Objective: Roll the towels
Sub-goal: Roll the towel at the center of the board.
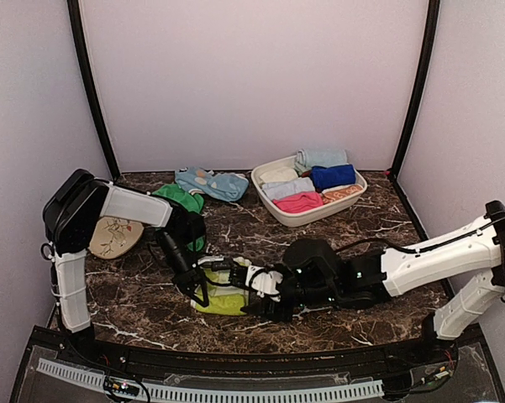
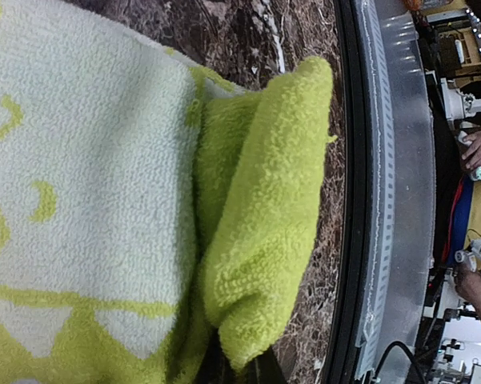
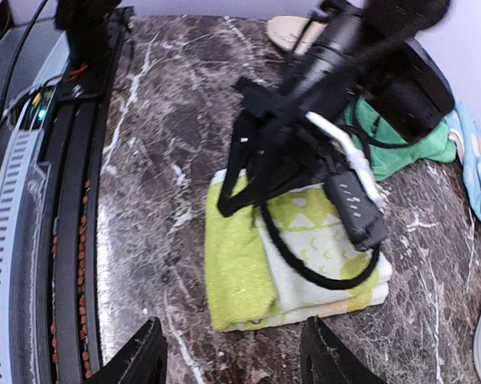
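Lime-yellow towel (image 1: 223, 300) lies folded near the front edge of the tabletop (image 1: 361, 252), with the left pincer (image 1: 197, 290) and right pincer (image 1: 260, 306) at it. The green towel (image 1: 181, 198) sits bunched behind. Left wrist: a terry fold runs into the tightly closed pincer. Right wrist: its fingers (image 3: 148, 352) stand apart, empty, just short of the towel.

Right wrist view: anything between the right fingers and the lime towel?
Nothing on the near side: only bare table lies between the right gripper, fingers open, and the near edge of the lime towel. Farther in, the left gripper is down on the towel's far edge and its black cable loops across the top.
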You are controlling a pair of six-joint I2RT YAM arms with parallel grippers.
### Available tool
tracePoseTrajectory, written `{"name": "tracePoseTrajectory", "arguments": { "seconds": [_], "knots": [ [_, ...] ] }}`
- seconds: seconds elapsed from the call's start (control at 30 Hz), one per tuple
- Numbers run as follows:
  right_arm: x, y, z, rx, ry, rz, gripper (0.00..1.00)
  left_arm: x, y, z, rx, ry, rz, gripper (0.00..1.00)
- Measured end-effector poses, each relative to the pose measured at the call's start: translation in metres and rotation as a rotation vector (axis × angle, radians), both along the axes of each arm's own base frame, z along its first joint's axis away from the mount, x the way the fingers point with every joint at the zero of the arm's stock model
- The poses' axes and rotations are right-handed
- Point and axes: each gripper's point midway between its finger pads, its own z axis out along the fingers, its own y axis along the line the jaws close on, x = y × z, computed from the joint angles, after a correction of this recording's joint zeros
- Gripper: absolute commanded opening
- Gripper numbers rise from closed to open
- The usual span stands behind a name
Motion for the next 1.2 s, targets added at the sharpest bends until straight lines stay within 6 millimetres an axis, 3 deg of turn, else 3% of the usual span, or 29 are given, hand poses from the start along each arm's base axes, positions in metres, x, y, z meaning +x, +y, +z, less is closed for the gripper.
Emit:
{"name": "tracePoseTrajectory", "arguments": {
  "seconds": [0.07,0.17,0.37,0.57,0.83,1.03,1.1,1.17,1.2],
  "knots": [
    [-0.020,0.004,-0.010,-0.058,-0.084,0.052,0.55,-0.002,0.000,-0.003,0.023,0.044,0.006,0.00],
    [-0.034,0.011,-0.035,-0.156,-0.199,0.098,0.53,-0.001,-0.001,-0.007,0.053,0.109,0.032,0.00],
    [-0.026,0.027,-0.087,-0.326,-0.369,0.164,0.51,0.005,0.000,-0.011,0.098,0.181,0.091,0.00],
    [-0.011,0.054,-0.104,-0.351,-0.510,0.196,0.48,0.007,0.000,-0.012,0.129,0.206,0.111,0.00],
    [-0.001,0.064,-0.105,-0.352,-0.602,0.209,0.44,0.008,0.001,-0.012,0.143,0.209,0.114,0.00],
    [0.017,0.071,-0.113,-0.368,-0.547,0.172,0.12,0.009,0.000,-0.011,0.138,0.215,0.115,0.27],
    [0.021,0.071,-0.115,-0.370,-0.498,0.154,0.08,0.012,0.000,-0.007,0.120,0.209,0.125,0.43],
    [0.028,0.071,-0.114,-0.364,-0.451,0.132,0.05,0.021,0.000,-0.002,0.085,0.181,0.144,0.49],
    [0.029,0.071,-0.114,-0.361,-0.425,0.126,0.04,0.026,0.000,0.001,0.066,0.158,0.150,0.60]
  ]
}}
